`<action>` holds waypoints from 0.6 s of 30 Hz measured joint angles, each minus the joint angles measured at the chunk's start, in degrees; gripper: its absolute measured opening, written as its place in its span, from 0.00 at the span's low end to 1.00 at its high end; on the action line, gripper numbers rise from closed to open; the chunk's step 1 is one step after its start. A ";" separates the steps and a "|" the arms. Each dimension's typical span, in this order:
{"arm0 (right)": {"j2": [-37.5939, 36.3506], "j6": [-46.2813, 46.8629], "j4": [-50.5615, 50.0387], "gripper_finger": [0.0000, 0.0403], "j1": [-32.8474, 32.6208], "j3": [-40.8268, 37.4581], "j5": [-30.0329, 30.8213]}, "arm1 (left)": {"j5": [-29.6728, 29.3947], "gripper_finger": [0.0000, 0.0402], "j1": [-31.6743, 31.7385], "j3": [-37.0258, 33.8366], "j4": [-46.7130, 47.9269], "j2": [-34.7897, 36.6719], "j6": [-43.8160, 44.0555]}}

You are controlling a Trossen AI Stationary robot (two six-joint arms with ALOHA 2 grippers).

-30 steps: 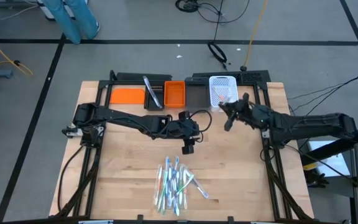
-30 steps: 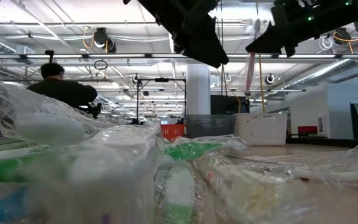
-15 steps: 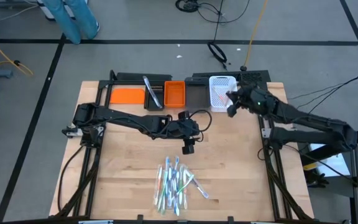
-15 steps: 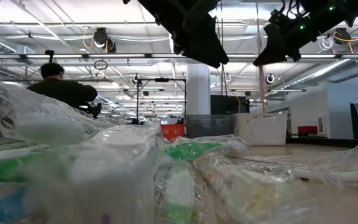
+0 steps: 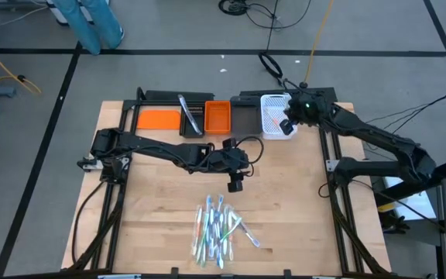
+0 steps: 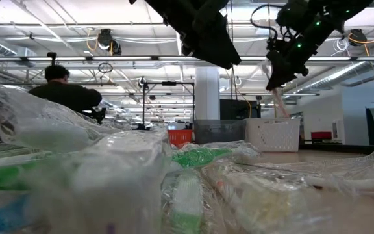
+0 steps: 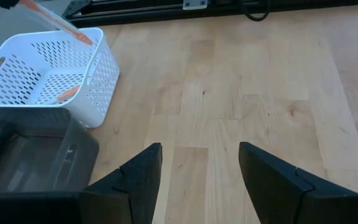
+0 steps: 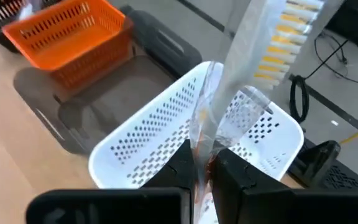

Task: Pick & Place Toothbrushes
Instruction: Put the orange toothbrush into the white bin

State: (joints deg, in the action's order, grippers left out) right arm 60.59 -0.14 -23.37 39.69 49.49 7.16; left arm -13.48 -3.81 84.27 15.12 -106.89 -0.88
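- High view, left to right, we count one flat orange piece, one black bin, one orange bin, one dark grey bin (image 5: 244, 118), one white perforated plastic basket (image 5: 272, 104).
- We see the left gripper (image 5: 235, 186), fingers spread and empty, above the worktop (image 5: 153, 209); roughly a dozen wrapped toothbrushes (image 5: 218, 227) lie heaped below.
- We see the right gripper (image 8: 205, 163) pinching one clear-wrapped orange-bristled toothbrush (image 8: 272, 43) over the basket; released tilted, it might catch the rim and fall outside.

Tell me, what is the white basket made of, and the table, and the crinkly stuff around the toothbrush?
The white basket looks like hard plastic: matte, with neat rows of moulded holes. The table looks like wood, pale planks with visible grain and a smooth finish. The wrapper on the toothbrush in the right tool looks like thin clear plastic film, shiny and creased.
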 joint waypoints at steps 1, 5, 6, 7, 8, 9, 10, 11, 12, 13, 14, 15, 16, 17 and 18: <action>0.92 -0.61 -0.30 0.04 0.62 0.72 -0.40 | 0.01 0.54 0.00 0.00 -0.03 0.00 0.04; 4.65 -2.12 -2.47 0.04 3.39 3.02 -3.00 | 0.01 0.54 0.00 0.00 -0.03 0.00 0.07; 5.75 -2.39 -2.97 0.04 3.95 3.77 -3.02 | 0.01 0.54 0.00 0.00 -0.03 0.00 0.06; 6.77 -2.77 -3.69 0.04 4.59 4.59 -3.11 | 0.01 0.54 0.00 0.00 -0.17 0.00 0.06; 7.82 -3.29 -5.02 0.04 5.30 5.57 -3.59 | 0.01 0.54 0.00 0.00 -0.34 0.00 0.06; 8.80 -3.65 -6.24 0.04 5.96 6.47 -4.50 | 0.01 0.54 0.00 0.00 -0.44 0.00 0.08; 10.03 -3.76 -7.30 0.04 6.59 7.41 -5.44 | 0.01 0.54 0.00 0.00 -0.44 0.02 0.06; 11.10 -3.89 -7.95 0.04 7.12 8.15 -5.89 | 0.01 0.54 0.00 0.00 -0.44 0.02 0.06; 12.14 -4.17 -8.48 0.04 7.51 8.70 -5.95 | 0.01 0.54 0.00 0.00 -0.44 0.02 0.06; 13.08 -4.63 -8.99 0.04 7.87 9.18 -5.95 | 0.01 0.54 0.00 0.00 -0.45 0.02 0.07; 13.92 -4.95 -8.81 0.04 8.17 9.63 -5.99 | 0.01 0.54 0.00 0.00 -0.46 0.01 0.06; 14.76 -5.07 -8.54 0.04 8.59 10.01 -6.33 | 0.01 0.54 0.00 0.00 -0.49 0.02 0.06; 15.48 -5.14 -8.22 0.04 9.02 10.09 -7.23 | 0.02 0.54 0.00 0.00 -0.51 0.01 0.08; 16.24 -5.22 -8.23 0.04 9.38 10.09 -8.15 | 0.01 0.54 0.00 0.00 -0.48 0.02 0.08; 17.12 -5.28 -8.19 0.04 9.67 10.09 -8.94 | 0.01 0.54 0.00 0.00 -0.48 0.02 0.08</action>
State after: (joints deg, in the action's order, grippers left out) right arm 77.71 -5.42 -31.55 49.36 59.57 -1.78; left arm -13.47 -3.81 84.27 14.63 -106.87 -0.80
